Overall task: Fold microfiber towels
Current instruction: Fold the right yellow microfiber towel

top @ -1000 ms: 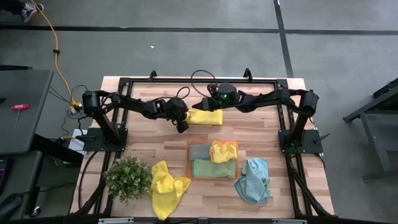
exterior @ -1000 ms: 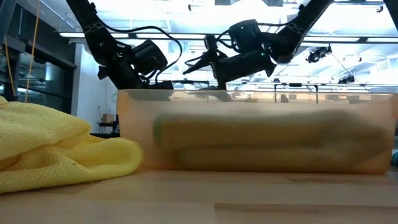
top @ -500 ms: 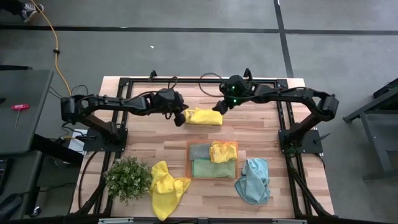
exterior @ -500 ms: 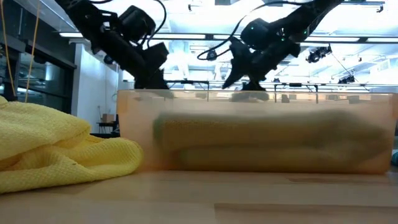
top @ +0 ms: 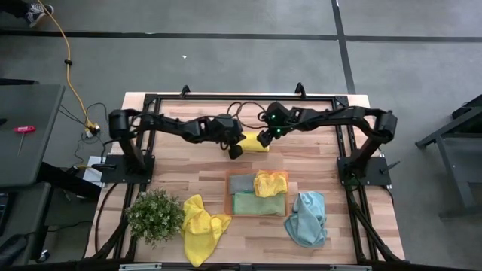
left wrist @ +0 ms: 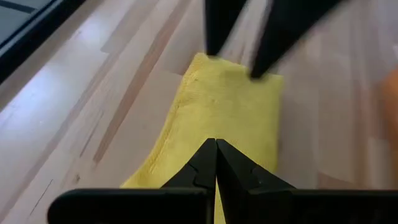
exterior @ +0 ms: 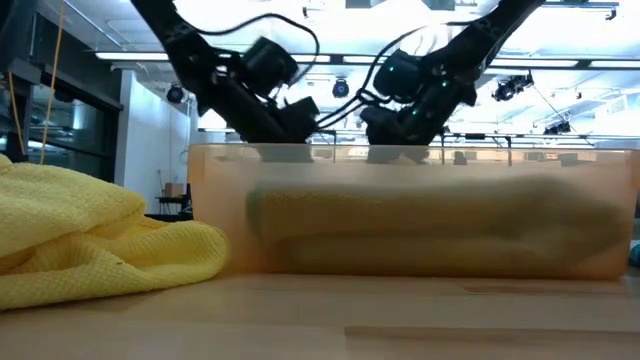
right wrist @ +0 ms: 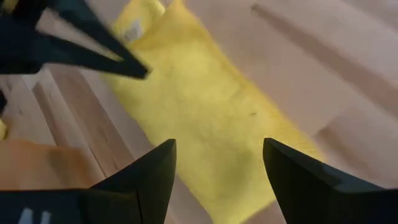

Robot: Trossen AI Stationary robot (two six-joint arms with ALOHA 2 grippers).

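A folded yellow microfiber towel [top: 253, 144] lies flat on the wooden table near its far edge, between my two grippers. My left gripper [top: 236, 150] is shut, with its tips over the towel's left end [left wrist: 205, 118]. My right gripper [top: 262, 140] is open above the towel's right part [right wrist: 205, 106], one finger over each long edge. Its two fingers also show in the left wrist view [left wrist: 219, 25]. In the low view the orange tray hides the towel and both grippers' tips. My left gripper's shut fingertips [left wrist: 216, 152] point slantwise down at the yellow towel's left end, coming from the table's left. I cannot tell whether they touch the cloth. The towel lies flat on the table.
An orange tray [top: 229, 203] in the middle holds folded grey, green and yellow towels. A crumpled yellow towel [top: 199, 226] and a potted plant [top: 154, 214] lie near the front left. A teal towel [top: 306, 217] lies at the front right. The black frame rail [top: 241, 96] runs along the far edge.
My left gripper has gone toward the table's right edge, from beside the yellow towel to over its left end. My right gripper has come down and slightly toward the near edge, over the towel's right part. The towel has stayed in place.
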